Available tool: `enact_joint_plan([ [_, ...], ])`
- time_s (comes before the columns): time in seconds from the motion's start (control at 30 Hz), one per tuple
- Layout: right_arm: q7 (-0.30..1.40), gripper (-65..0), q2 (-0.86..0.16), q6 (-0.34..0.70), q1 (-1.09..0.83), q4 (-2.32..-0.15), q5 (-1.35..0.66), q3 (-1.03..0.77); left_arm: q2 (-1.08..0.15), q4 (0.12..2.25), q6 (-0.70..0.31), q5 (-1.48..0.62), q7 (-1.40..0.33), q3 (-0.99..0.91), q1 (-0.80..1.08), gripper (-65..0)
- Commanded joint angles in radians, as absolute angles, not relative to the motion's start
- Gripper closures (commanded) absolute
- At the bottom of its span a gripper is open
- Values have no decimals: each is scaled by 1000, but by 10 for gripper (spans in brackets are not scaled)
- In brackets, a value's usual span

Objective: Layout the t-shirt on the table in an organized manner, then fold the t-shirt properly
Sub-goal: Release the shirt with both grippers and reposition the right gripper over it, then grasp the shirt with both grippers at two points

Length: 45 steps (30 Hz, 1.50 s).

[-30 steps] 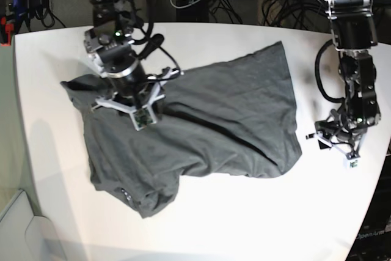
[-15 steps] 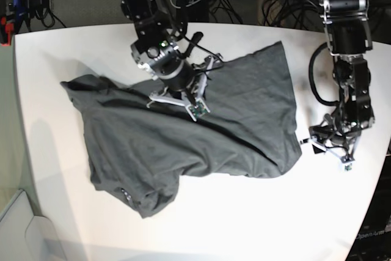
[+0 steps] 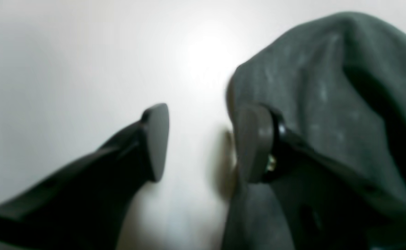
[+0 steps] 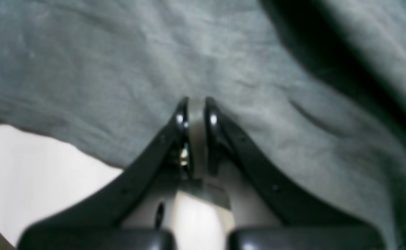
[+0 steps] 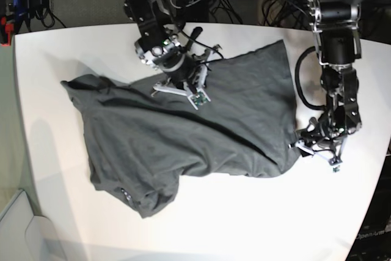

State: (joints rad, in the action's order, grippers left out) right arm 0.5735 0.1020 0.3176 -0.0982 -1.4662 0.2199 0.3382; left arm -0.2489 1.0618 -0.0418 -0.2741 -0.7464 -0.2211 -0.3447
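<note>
While the t-shirt (image 5: 183,132) lies rumpled and unfolded across the white worktop (image 5: 49,59), the right tool (image 5: 183,87) hangs over its upper middle, fingers pressed together with no cloth between. Further right, the left tool (image 5: 314,148) sits spread apart at the shirt's corner, seemingly placed to take that edge.

Bright, even overhead light. The white table (image 5: 244,212) shows a glare patch at its near edge and soft shadows at its left edge. Both wrist views are blurred, with glare on the table in the left one.
</note>
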Motion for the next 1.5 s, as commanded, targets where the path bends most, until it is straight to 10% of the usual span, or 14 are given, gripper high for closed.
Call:
enact_joint_plan([
  [0.0,622,0,102,318,-116,-1471,234,337,-257,1078,-42,-274,-728,-225,-372,-319],
  [0.8,634,0,1,318,-245,-1808,239,338,-229,1181,-42,-469,-740,-223,-387,-309],
  [1.17,782,0,-19,318,-38,-1845,240,337,-179,1211,-42,-552,-828,-107,-380,-6],
  [1.47,851,0,-77,318,185,-1773,239,334,-163,1072,-31,-549,-700,122,-341,-3],
])
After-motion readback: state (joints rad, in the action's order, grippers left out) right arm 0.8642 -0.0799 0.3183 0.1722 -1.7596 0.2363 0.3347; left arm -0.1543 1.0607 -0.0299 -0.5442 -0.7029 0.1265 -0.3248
